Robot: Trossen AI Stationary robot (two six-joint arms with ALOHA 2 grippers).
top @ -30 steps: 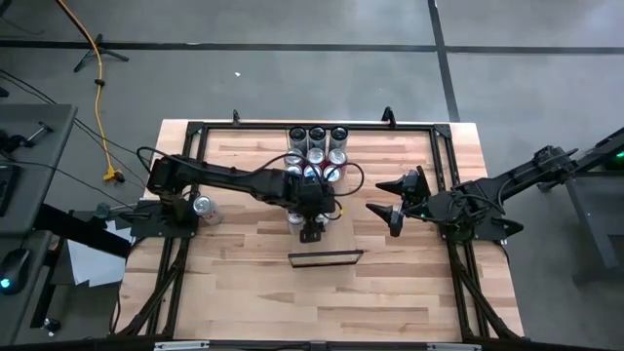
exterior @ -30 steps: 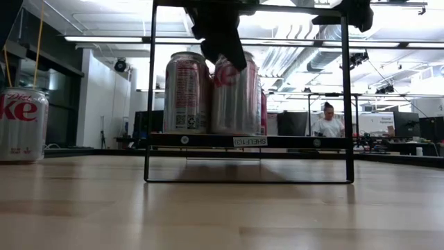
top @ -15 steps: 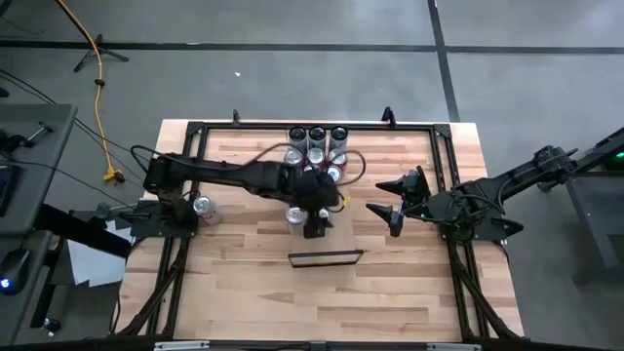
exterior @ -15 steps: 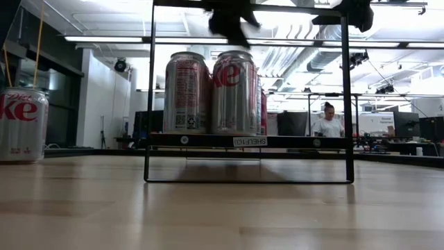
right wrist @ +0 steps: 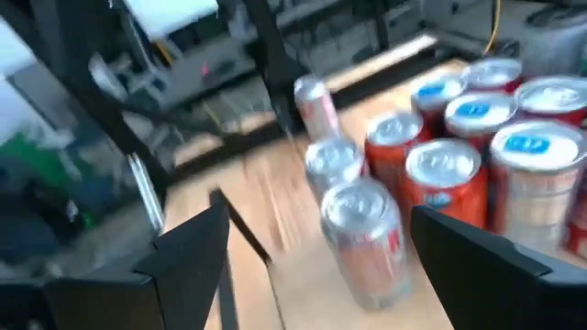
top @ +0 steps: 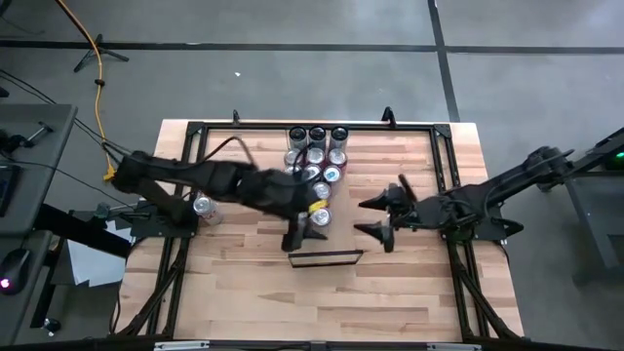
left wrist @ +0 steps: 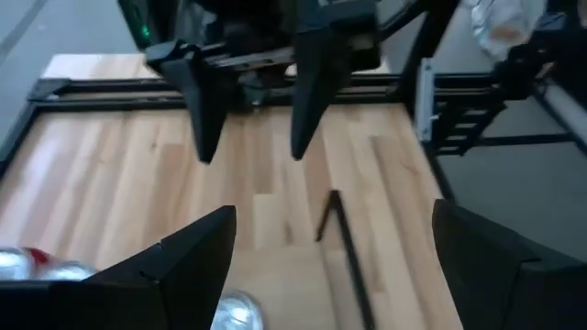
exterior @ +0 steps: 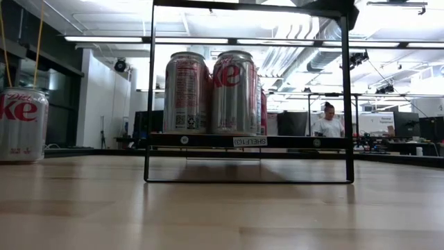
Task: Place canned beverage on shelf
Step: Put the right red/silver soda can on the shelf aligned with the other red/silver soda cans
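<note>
The shelf shows as a black frame point(exterior: 246, 141) with a labelled bar; from above it is a thin black rectangle point(top: 325, 258). Two silver cans point(exterior: 211, 92) stand on the raised shelf, right above that bar. From above, the right can of the pair point(top: 320, 216) lies just beyond the frame, toward the far edge. My left gripper point(top: 302, 237) point(left wrist: 330, 266) hovers open above the table between this pair and the frame, touching nothing. My right gripper point(top: 373, 219) point(right wrist: 321, 275) is open too, to the right of the pair, pointing toward it.
A cluster of several cans point(top: 317, 156) point(right wrist: 477, 137) stands at the far middle of the table. One can point(top: 203, 207) point(exterior: 22, 125) sits alone near the left arm's base. Black rails point(top: 444, 185) frame the tabletop. A person point(exterior: 327, 121) is in the room behind.
My left gripper has risen off the right-hand can of the pair, drawn back toward the table's near left and tipped up from pointing down. The can stays standing. My right gripper has shifted a little toward the pair and the near edge.
</note>
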